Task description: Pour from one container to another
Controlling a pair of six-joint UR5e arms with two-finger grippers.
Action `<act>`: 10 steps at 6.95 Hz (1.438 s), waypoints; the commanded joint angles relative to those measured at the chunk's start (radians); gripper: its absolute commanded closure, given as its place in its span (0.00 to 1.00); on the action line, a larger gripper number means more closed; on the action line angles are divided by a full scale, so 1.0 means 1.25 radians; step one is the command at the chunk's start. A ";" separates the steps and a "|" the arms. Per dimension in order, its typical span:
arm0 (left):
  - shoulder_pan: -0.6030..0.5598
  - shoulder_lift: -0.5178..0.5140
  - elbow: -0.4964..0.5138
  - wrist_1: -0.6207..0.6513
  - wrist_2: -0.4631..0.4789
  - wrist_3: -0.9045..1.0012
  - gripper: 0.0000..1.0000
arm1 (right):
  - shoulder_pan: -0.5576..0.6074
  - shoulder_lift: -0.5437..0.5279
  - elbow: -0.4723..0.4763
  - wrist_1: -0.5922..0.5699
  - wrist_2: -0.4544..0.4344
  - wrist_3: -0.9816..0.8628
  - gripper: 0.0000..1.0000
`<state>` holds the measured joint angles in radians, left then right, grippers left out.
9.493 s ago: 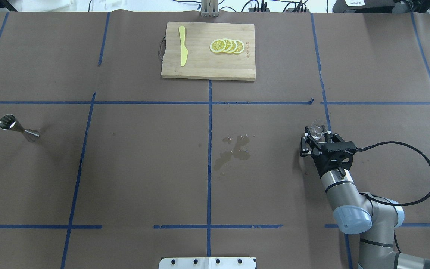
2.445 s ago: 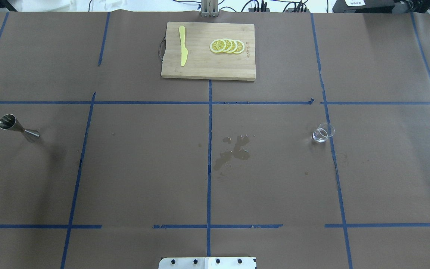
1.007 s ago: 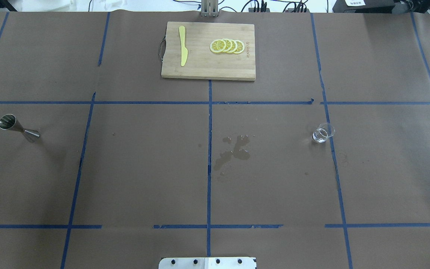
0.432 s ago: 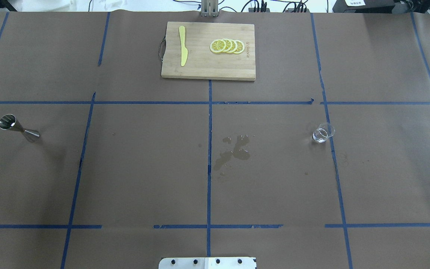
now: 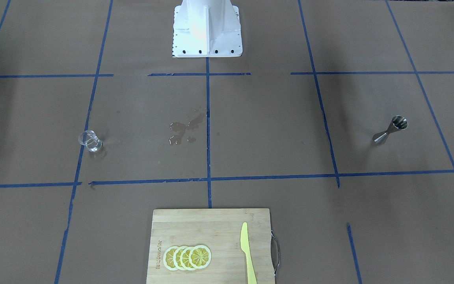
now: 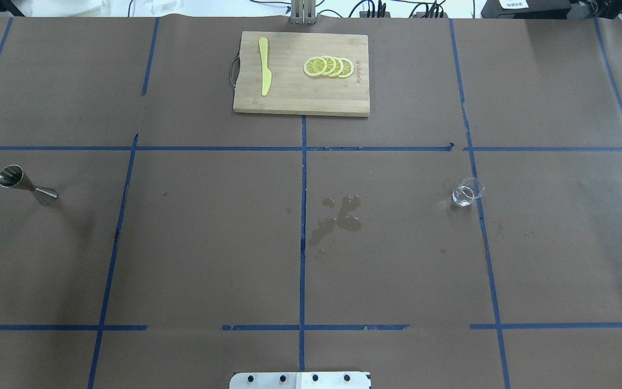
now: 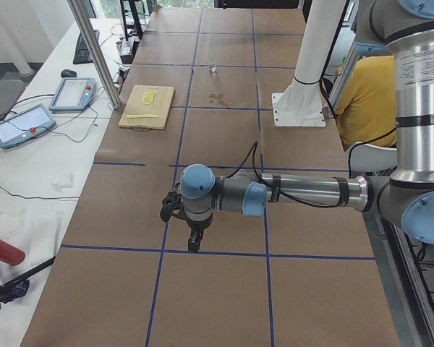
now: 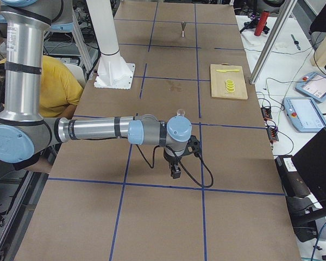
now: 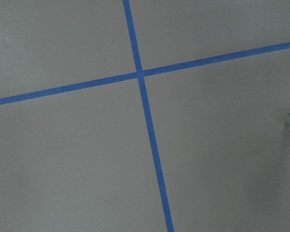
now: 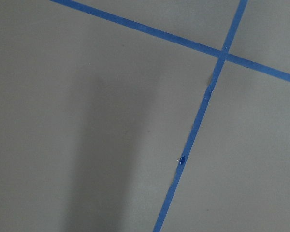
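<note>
The right tool point(image 8: 169, 163) has left the glass cup point(image 6: 467, 192), now upright alone toward the counter's point(image 6: 208, 254) right edge, apparently set down after pouring. The steel jigger point(image 6: 25, 185) stands near the left edge. Whether either tool is apart or together, I cannot tell.

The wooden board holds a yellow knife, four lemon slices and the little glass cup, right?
Not the glass cup: in the overhead view it stands on the brown table, well apart from the wooden board. The yellow knife and four lemon slices do lie on the board.
</note>
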<state>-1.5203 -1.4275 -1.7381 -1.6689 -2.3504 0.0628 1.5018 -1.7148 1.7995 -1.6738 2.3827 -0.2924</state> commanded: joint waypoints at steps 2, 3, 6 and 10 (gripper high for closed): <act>-0.002 -0.005 0.003 0.025 0.001 -0.008 0.00 | 0.000 -0.012 -0.004 -0.001 0.009 0.000 0.00; -0.006 -0.013 -0.018 0.101 0.000 -0.007 0.00 | 0.000 -0.014 -0.005 -0.001 0.016 -0.001 0.00; -0.010 -0.008 -0.036 0.135 -0.006 -0.006 0.00 | 0.000 -0.017 -0.009 -0.001 0.014 0.000 0.00; -0.009 -0.016 -0.027 0.118 -0.001 -0.004 0.00 | 0.000 -0.017 -0.004 -0.001 0.013 -0.001 0.00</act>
<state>-1.5311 -1.4455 -1.7714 -1.5184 -2.3523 0.0558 1.5018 -1.7364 1.7940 -1.6747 2.3992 -0.2930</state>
